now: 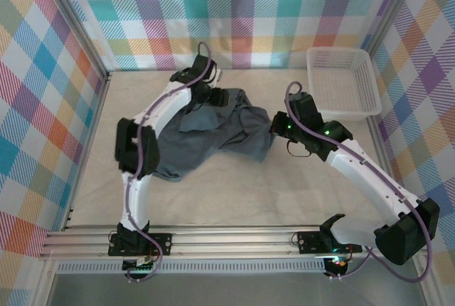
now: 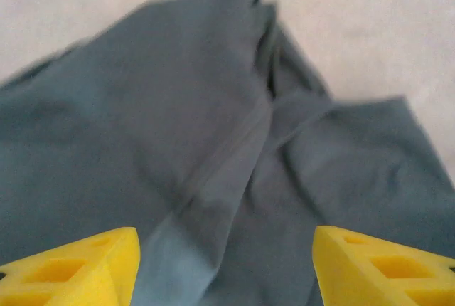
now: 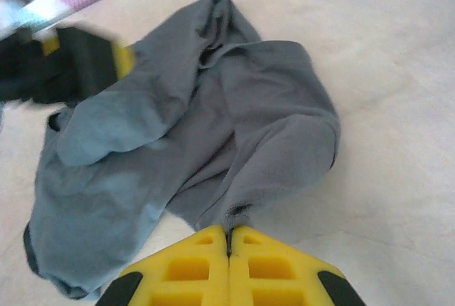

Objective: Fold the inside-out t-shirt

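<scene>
Slippage threatens: my right end effector (image 3: 229, 235) pinches only the shirt (image 3: 213, 121) hem; my left end effector (image 2: 226, 238) gapes, empty.

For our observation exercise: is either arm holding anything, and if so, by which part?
The right gripper, jaws shut, pinches the t-shirt by a bunched edge. The left gripper, jaws open above the shirt, holds nothing.

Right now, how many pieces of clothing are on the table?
1: a grey t-shirt, crumpled near the middle of the table. Its folds could hide something smaller underneath, though nothing suggests a second piece.
</scene>
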You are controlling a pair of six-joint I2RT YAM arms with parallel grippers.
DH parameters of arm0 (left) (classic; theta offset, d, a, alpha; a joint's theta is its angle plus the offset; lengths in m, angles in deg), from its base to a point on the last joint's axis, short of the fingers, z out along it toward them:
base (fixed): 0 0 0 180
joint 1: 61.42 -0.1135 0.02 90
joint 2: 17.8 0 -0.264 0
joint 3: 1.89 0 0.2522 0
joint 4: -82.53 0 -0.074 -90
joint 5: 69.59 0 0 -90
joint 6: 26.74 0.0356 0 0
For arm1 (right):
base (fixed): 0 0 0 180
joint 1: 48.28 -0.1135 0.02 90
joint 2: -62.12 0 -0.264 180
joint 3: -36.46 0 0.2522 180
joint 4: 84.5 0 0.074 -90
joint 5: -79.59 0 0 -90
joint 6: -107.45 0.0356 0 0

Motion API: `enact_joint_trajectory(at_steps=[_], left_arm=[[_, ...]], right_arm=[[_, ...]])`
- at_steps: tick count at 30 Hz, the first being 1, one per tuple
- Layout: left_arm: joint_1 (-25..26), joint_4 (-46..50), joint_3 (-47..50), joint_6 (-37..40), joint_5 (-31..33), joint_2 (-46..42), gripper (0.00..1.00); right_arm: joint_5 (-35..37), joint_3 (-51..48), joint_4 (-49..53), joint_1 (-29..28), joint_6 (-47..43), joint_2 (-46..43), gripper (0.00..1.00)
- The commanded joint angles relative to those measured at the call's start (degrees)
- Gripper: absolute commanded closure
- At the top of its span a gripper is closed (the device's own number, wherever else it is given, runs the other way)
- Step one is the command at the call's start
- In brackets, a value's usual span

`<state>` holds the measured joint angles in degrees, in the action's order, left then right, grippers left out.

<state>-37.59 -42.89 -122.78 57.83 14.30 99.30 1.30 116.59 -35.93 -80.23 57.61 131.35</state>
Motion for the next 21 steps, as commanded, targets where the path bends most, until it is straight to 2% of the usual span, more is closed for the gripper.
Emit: enact_joint_trajectory(at_steps=[1,3,5,7,10,14,18,21], left_arm=[[-0.56,-2.35,11.70,-7.07,3.72,-21.17,0.38],[-0.39,-1.07,22.72,-15.03,7.64,-29.95,0.41],[-0.20,0.83,33.58,-26.35,11.55,-38.24,0.47],[-0.16,1.69,45.34,-39.21,12.02,-46.66,0.53],[-0.19,2.93,57.74,-51.44,11.18,-55.27,0.58],[-2.01,-0.39,67.06,-56.61,10.78,-58.76,0.61],[-3.59,-7.50,68.89,-57.22,4.95,-52.19,0.61],[-3.62,-8.73,68.20,-56.77,3.92,-46.99,0.61]], right_arm=[[-2.62,-0.09,-0.55,1.96,3.24,-0.17,1.00],[-3.61,0.05,-1.41,2.31,2.67,0.57,1.00],[-5.05,0.57,-2.15,2.30,2.08,1.78,1.00],[-6.47,1.17,-2.66,2.33,1.53,3.15,1.00],[-7.94,1.57,-3.12,2.33,1.06,4.44,1.00],[-9.54,1.40,-3.65,2.32,0.97,4.71,1.00],[-9.95,1.07,-3.12,2.32,0.81,3.96,1.00],[-9.60,0.65,-2.91,2.32,0.88,3.29,1.00]])
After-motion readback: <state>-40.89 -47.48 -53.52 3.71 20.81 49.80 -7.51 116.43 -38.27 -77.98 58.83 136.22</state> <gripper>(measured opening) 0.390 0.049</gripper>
